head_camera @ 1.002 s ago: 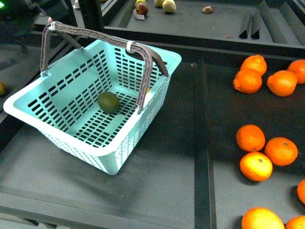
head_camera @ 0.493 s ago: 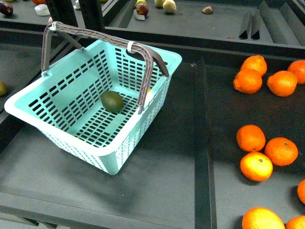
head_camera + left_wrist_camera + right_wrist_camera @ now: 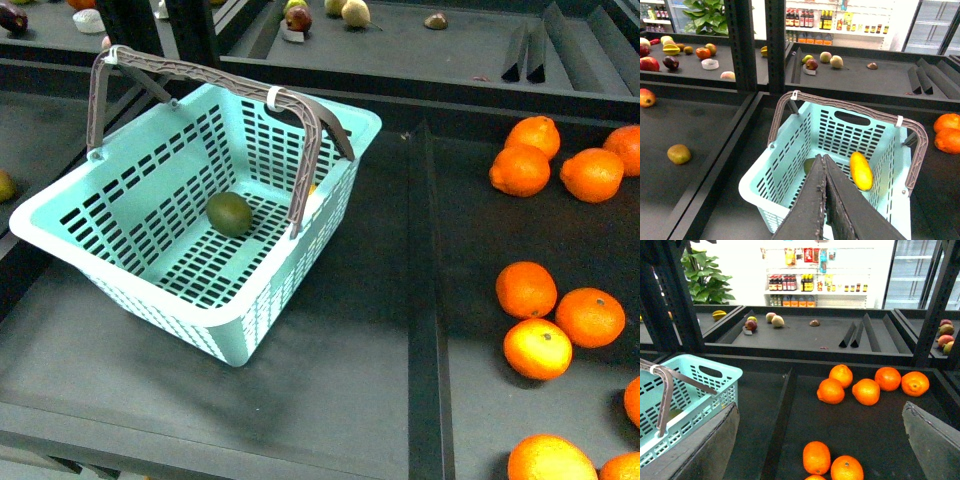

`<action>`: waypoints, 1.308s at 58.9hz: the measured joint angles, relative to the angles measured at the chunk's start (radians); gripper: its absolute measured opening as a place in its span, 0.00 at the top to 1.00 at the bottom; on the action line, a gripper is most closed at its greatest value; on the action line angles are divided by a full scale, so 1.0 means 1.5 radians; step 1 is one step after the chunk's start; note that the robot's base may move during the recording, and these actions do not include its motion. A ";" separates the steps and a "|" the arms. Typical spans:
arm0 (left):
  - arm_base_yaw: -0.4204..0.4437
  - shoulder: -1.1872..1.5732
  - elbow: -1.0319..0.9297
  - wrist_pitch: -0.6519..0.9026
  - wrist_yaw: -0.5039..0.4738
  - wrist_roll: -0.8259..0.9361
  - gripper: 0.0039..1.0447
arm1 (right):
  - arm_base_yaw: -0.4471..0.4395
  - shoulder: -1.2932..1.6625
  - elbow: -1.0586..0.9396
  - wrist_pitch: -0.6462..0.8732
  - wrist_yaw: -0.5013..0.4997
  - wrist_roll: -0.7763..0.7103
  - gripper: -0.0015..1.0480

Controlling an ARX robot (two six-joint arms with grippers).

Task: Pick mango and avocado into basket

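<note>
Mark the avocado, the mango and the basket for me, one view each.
avocado (image 3: 229,214), front view, middle of the fruit on the basket floor.
mango (image 3: 861,170), left wrist view, middle of its yellow body.
basket (image 3: 70,242), front view, its near turquoise rim.

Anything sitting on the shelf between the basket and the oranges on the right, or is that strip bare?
No objects. In the front view, between the basket and the oranges there is only dark shelf surface and a raised divider rail running front to back.
</note>
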 joint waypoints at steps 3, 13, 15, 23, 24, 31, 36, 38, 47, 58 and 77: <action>0.000 -0.033 -0.005 -0.027 0.001 0.000 0.97 | 0.000 0.000 0.000 0.000 0.000 0.000 0.07; 0.000 -0.141 -0.011 -0.120 0.001 0.001 0.97 | 0.000 0.000 0.000 0.000 0.000 0.000 0.07; 0.000 -0.160 -0.011 -0.137 0.001 0.001 0.97 | 0.000 0.000 0.000 0.000 0.000 0.000 0.07; 0.000 -0.225 -0.011 -0.196 0.001 0.001 0.97 | 0.000 0.000 0.000 0.000 0.000 0.000 0.07; 0.000 -0.233 -0.011 -0.203 0.001 0.001 0.97 | 0.000 0.000 0.000 0.000 0.000 0.000 0.07; 0.000 -0.288 -0.011 -0.255 0.001 0.001 0.97 | 0.000 0.000 0.000 0.000 0.000 0.000 0.07; 0.000 -0.322 -0.011 -0.287 0.001 0.001 0.97 | 0.000 0.000 0.000 0.000 0.000 0.000 0.07; 0.000 -0.336 -0.011 -0.300 0.001 0.001 0.97 | 0.000 0.000 0.000 0.000 0.000 0.000 0.07; 0.000 -0.386 -0.012 -0.350 0.001 0.001 0.97 | 0.000 0.000 0.000 0.000 0.000 0.000 0.07; 0.000 -0.435 -0.012 -0.399 0.001 0.001 0.97 | 0.000 0.000 0.000 0.000 0.000 0.000 0.07; 0.000 -0.577 -0.011 -0.554 0.001 0.002 0.97 | 0.000 0.000 0.000 0.000 0.000 0.000 0.07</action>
